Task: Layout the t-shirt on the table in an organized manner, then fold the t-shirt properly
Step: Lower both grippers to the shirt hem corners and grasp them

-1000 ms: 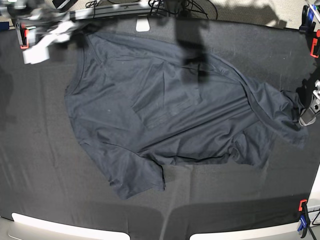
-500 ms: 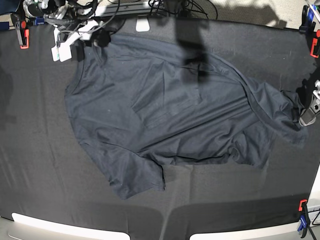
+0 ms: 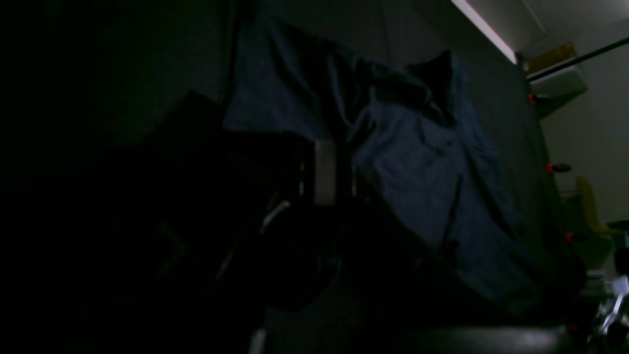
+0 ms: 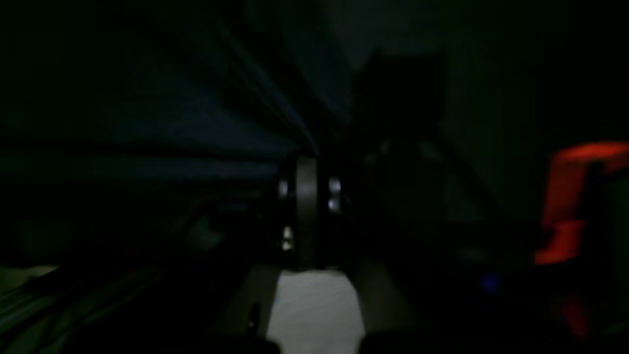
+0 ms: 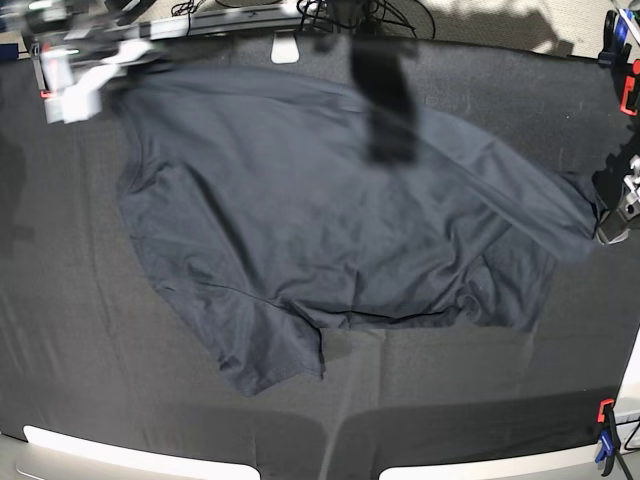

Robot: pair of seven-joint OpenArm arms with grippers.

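1 t-shirt spread across mid-table, stretched btwn 2 grippers: right gripper at far-left corner pinching shirt's upper-left edge, left gripper at right table edge pinched on shirt's right end, w/ red clamps at the edges.

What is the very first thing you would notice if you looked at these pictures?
A big dark grey t-shirt lies spread over most of the black table, stretched between its far left corner and its right edge. An end effector grips the shirt at the far left corner, and the other one holds it at the right edge. Small red clamps stand out brightly at the table's corners.
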